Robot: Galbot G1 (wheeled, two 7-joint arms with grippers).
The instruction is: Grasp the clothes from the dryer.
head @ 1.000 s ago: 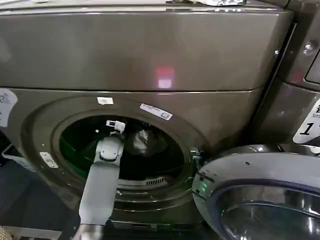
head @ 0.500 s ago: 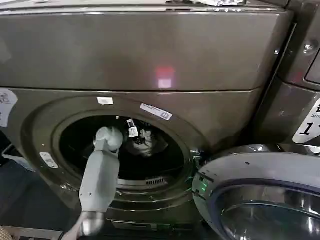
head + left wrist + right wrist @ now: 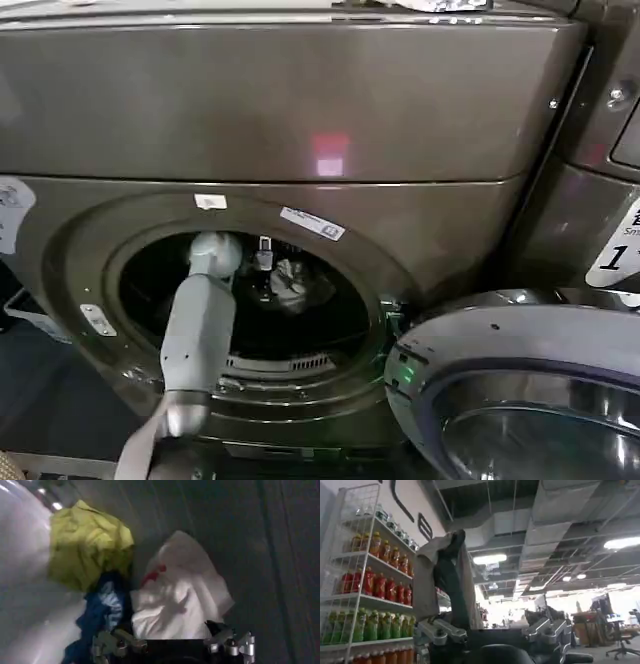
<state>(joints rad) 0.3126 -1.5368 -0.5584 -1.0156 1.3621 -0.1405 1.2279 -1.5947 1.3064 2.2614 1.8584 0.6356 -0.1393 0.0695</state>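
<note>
The dryer [image 3: 300, 110] is a bronze-grey front loader with its round door [image 3: 520, 385] swung open at the lower right. My left arm reaches through the porthole ring [image 3: 80, 270] into the dark drum. In the head view my left gripper [image 3: 264, 256] hangs just short of the pale bundle of clothes [image 3: 290, 280]. The left wrist view shows a white-grey garment [image 3: 180, 592], a navy one [image 3: 102, 612] and a yellow-green one [image 3: 87, 540] lying together against the drum wall. My left gripper [image 3: 169, 636] is open, with the white garment's edge between its fingers [image 3: 218, 631]. My right gripper [image 3: 490, 627] is parked, open and empty, facing the room.
A second machine [image 3: 600, 150] stands close on the right. The open door juts out beside the porthole. In the right wrist view a white wire rack of bottled drinks [image 3: 365, 590] stands to one side, with open floor and desks far off.
My left arm has pushed farther into the drum. Its gripper has swung over toward the clothes and now sits right beside them.
</note>
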